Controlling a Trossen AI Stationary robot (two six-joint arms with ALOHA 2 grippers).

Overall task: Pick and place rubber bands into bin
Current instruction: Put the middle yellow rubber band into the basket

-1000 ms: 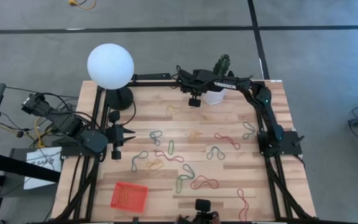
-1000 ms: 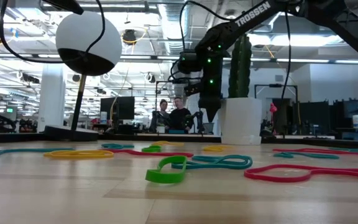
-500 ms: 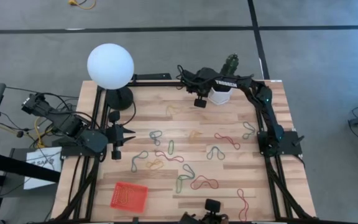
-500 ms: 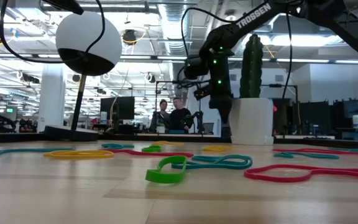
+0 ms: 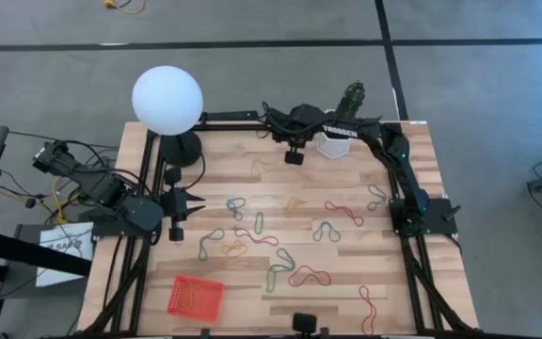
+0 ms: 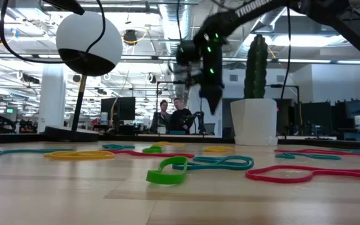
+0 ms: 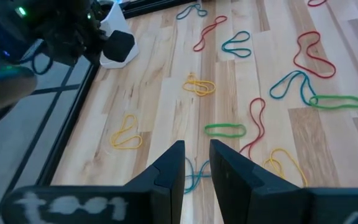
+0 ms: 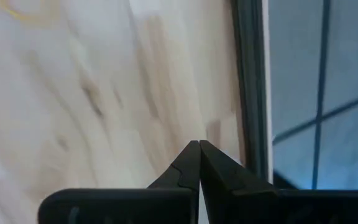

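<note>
The orange bin (image 5: 195, 297) sits at the near left corner of the tabletop (image 5: 346, 245) and holds at least one yellow-orange band. The other rubber bands (image 5: 280, 254) lie scattered across the middle and right of the boards; I judge the task begun, with these bands left to collect. My left fingers (image 5: 199, 199) hover at the left edge, part open and holding nothing, pointed toward a green band (image 7: 225, 129) just ahead. My right arm reaches along the far edge; my right fingers (image 5: 294, 156) hang above the boards beside the white cactus pot (image 5: 333, 143), closed tip to tip and empty.
</note>
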